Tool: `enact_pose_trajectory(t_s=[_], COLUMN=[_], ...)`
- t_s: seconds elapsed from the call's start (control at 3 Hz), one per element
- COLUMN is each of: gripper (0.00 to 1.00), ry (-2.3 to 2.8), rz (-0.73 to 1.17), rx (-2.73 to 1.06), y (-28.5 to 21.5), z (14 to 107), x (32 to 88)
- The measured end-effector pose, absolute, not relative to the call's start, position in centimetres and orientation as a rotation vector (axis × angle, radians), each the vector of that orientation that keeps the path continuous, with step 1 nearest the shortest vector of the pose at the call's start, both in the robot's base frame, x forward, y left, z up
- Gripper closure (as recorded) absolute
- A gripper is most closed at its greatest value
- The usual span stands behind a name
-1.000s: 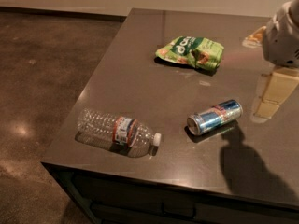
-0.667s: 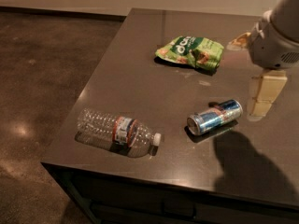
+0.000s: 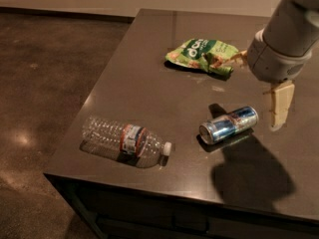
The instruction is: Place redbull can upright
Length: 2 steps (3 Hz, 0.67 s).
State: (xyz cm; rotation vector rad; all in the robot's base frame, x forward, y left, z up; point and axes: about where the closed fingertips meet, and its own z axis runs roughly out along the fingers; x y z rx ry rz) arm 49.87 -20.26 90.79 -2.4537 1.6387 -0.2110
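The redbull can [image 3: 229,125] lies on its side on the dark table [image 3: 149,73], right of centre, its silver end facing the front left. It is blue and silver with a red marking. My gripper [image 3: 253,92] hangs above the table just right of and behind the can, not touching it. One beige finger [image 3: 280,104] points down right beside the can's far end; the other [image 3: 234,59] sticks out left near the chip bag. The fingers are apart with nothing between them.
A clear plastic water bottle [image 3: 124,141] with a red-blue label lies on its side near the front left edge. A green chip bag [image 3: 202,55] lies at the back centre. The table's left edge drops to a brown floor [image 3: 45,83].
My gripper and arm have moved left and a little down, closer to the can. The can, bottle and bag have not moved.
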Motion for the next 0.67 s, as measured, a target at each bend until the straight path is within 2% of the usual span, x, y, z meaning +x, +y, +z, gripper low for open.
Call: enact_pose_trajectory(t_s=[0.67], gripper=[0.00], ry=[1.502], rz=[-0.214], rx=[-2.678], y=[-21.1], z=[87.3], x=[49.9])
